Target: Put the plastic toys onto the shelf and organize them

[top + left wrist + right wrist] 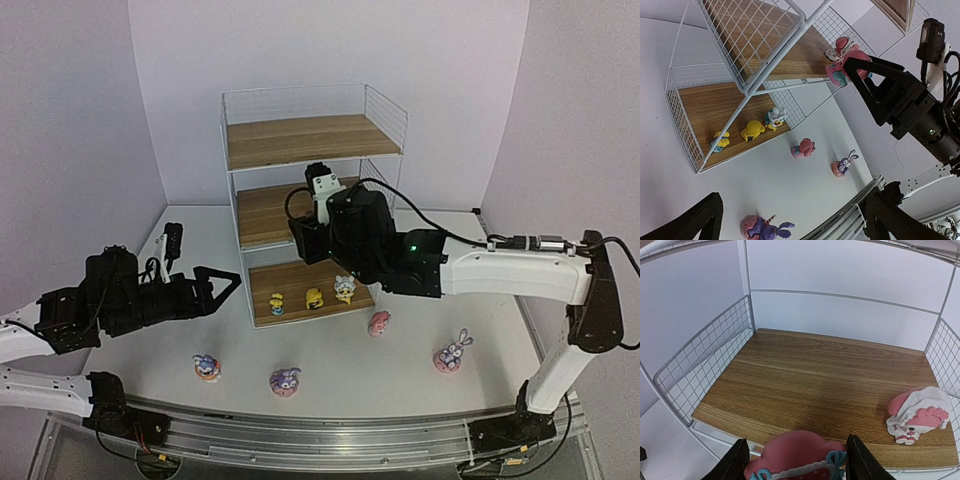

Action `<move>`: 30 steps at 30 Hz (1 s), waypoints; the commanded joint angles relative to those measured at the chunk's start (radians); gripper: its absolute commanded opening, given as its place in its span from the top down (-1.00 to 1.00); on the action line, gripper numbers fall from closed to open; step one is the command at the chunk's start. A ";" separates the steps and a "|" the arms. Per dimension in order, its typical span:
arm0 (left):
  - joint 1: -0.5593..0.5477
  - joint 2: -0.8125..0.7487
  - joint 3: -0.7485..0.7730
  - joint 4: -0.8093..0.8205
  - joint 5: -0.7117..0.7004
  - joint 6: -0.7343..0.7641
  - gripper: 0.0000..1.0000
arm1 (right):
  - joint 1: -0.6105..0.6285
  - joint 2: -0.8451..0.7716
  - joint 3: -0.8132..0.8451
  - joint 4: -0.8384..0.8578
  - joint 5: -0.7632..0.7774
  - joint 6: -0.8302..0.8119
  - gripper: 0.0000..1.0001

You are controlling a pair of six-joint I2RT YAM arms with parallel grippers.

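The shelf (300, 140) stands at the back middle of the table. Three yellowish toys (314, 298) sit in a row on its bottom board, also in the left wrist view (753, 130). My right gripper (305, 238) is shut on a pink-and-white toy (800, 455) at the front edge of the middle board (815, 375). Another pink-and-white toy (917, 415) lies on that board at the right. A third (379, 322) lies on the table. Three purple bunnies (207, 367) (285, 380) (452, 353) sit near the front. My left gripper (215, 285) is open and empty, left of the shelf.
White mesh walls (705, 355) close the sides of the middle tier. A black box with a cable (171, 240) is mounted on my left arm. A metal rail (330, 440) runs along the near edge.
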 commanded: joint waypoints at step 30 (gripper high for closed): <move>0.002 -0.019 -0.008 0.009 -0.029 -0.017 -0.99 | -0.050 0.084 0.083 0.109 0.121 0.036 0.68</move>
